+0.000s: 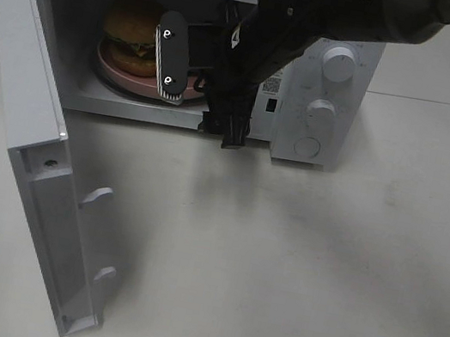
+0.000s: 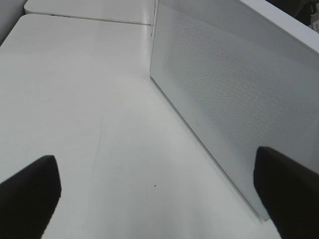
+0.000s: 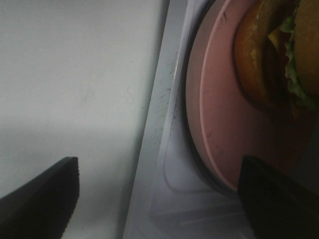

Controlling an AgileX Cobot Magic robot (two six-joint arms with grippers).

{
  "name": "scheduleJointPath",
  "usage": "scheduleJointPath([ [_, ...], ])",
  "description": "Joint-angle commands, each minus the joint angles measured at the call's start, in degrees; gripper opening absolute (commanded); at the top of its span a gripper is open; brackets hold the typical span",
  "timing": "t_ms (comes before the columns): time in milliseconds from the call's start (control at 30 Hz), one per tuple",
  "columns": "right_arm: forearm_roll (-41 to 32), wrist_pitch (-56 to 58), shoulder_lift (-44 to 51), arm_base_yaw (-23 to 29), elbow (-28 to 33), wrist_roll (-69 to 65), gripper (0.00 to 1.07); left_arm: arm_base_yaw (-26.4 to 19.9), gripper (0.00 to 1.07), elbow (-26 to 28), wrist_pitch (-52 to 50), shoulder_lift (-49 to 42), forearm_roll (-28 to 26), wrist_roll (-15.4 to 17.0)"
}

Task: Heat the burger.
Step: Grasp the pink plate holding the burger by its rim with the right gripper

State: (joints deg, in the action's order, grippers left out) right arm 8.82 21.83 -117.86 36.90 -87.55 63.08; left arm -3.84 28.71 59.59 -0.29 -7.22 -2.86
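The burger sits on its pink plate inside the open microwave — on a plain white table. Right gripper at the opening, jaws spread, empty; left gripper spread wide beside the microwave's door.

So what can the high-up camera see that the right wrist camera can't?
Only the high camera shows the whole microwave: its open door, its knobs, and the right arm's tool at the opening. Only the right wrist camera shows close detail: the lettuce and scratches on the microwave's floor edge. Both show the burger on the pink plate inside the microwave.
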Motion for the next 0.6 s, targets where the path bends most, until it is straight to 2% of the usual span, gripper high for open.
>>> scheduleJointPath([
  [33,0.06,1.15,-3.72,0.06,-4.47,1.49,0.84,-0.23,0.98,-0.34,-0.29,-1.15,-0.52,0.4],
  [600,-1.89,7.85,-15.81,0.69,-21.26,1.26,0.81,-0.23,0.98,-0.34,-0.29,-1.15,-0.52,0.4],
])
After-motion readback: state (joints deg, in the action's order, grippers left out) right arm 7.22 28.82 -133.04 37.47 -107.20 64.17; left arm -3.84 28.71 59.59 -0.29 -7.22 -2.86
